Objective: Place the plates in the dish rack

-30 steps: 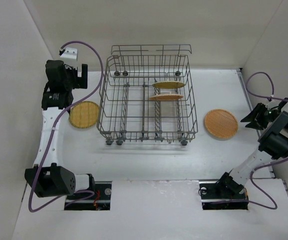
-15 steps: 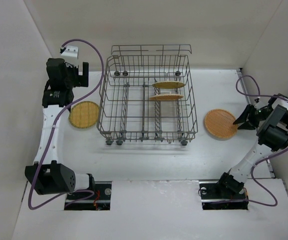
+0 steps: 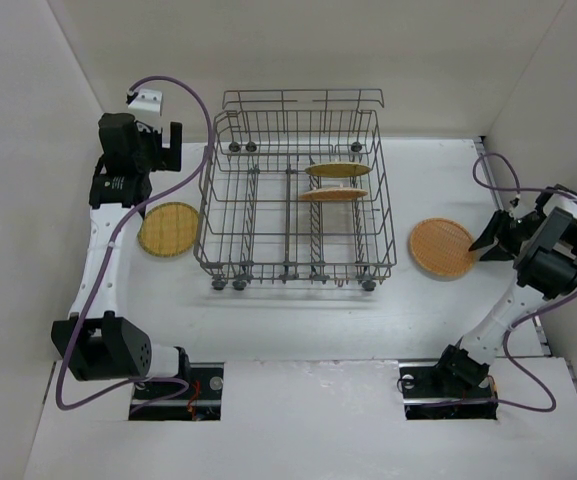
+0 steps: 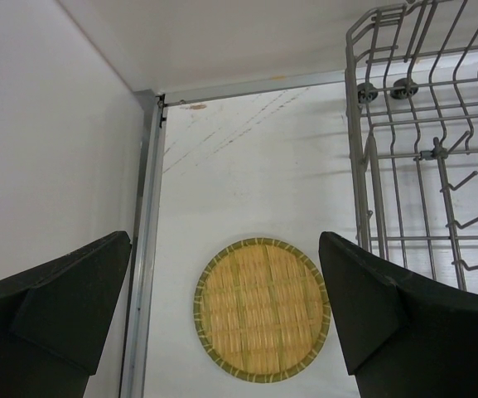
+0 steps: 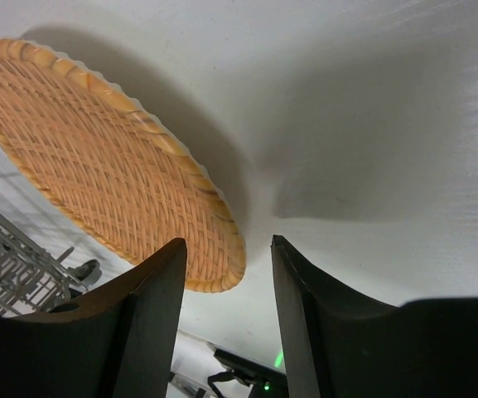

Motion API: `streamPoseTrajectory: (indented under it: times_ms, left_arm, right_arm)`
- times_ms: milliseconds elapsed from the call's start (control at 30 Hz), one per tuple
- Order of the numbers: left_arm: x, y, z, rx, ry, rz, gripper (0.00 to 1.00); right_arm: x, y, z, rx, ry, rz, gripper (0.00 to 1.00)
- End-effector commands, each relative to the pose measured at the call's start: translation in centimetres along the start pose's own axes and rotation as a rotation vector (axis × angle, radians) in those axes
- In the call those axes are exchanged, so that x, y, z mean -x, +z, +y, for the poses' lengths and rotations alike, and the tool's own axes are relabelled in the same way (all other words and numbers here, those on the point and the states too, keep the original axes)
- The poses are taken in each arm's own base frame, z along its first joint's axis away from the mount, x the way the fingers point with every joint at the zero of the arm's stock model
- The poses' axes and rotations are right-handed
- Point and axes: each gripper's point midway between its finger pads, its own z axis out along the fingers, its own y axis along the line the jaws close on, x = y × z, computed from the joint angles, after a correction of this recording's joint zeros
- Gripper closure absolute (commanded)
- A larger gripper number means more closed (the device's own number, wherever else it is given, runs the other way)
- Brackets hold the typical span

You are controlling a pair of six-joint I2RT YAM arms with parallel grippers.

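The grey wire dish rack (image 3: 293,265) stands mid-table with two plates (image 3: 337,170) (image 3: 332,194) on edge among its tines. A yellow plate (image 3: 169,229) lies flat left of the rack; it also shows in the left wrist view (image 4: 262,308). My left gripper (image 3: 154,150) hangs open above and behind it, empty. An orange plate (image 3: 442,247) lies flat right of the rack. My right gripper (image 3: 485,244) is open at its right rim, and the rim (image 5: 214,257) sits between the fingers, untouched.
The rack's corner and wheels (image 4: 379,91) show at the right of the left wrist view. A metal strip (image 4: 143,249) runs along the left wall. White walls close in on both sides and the back.
My right gripper moved left toward the orange plate and now straddles its right rim. My left gripper shifted slightly back and right.
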Motion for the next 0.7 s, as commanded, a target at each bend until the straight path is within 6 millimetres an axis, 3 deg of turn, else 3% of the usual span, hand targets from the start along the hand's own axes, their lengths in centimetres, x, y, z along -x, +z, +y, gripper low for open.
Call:
streamPoseTrajectory:
  times_ms: [0, 333, 433, 500, 567, 667]
  left_arm:
    - [4.1, -0.8, 0.5, 0.012, -0.02, -0.119, 0.0]
    - [3.8, -0.9, 0.5, 0.008, -0.012, -0.108, 0.0]
    - [3.8, -0.9, 0.4, 0.005, -0.01, -0.102, 0.01]
    - [3.8, -0.7, 0.5, 0.006, -0.01, -0.1, 0.01]
    - [3.8, -0.5, 0.4, 0.007, -0.01, -0.097, 0.01]
    - [3.8, -0.3, -0.1, -0.002, -0.006, -0.094, 0.01]
  right_arm:
    - [1.3, 0.2, 0.5, -0.027, -0.012, -0.02, 0.48]
    - [1.4, 2.9, 2.7, 0.0, -0.023, 0.007, 0.54]
    - [1.7, 3.0, 3.0, 0.009, -0.013, 0.006, 0.67]
    - [1.8, 3.1, 3.0, 0.012, -0.004, 0.009, 0.88]
    - [1.8, 3.1, 3.1, 0.015, -0.001, 0.011, 1.0]
    - [1.8, 2.8, 3.1, 0.013, -0.012, -0.002, 1.0]
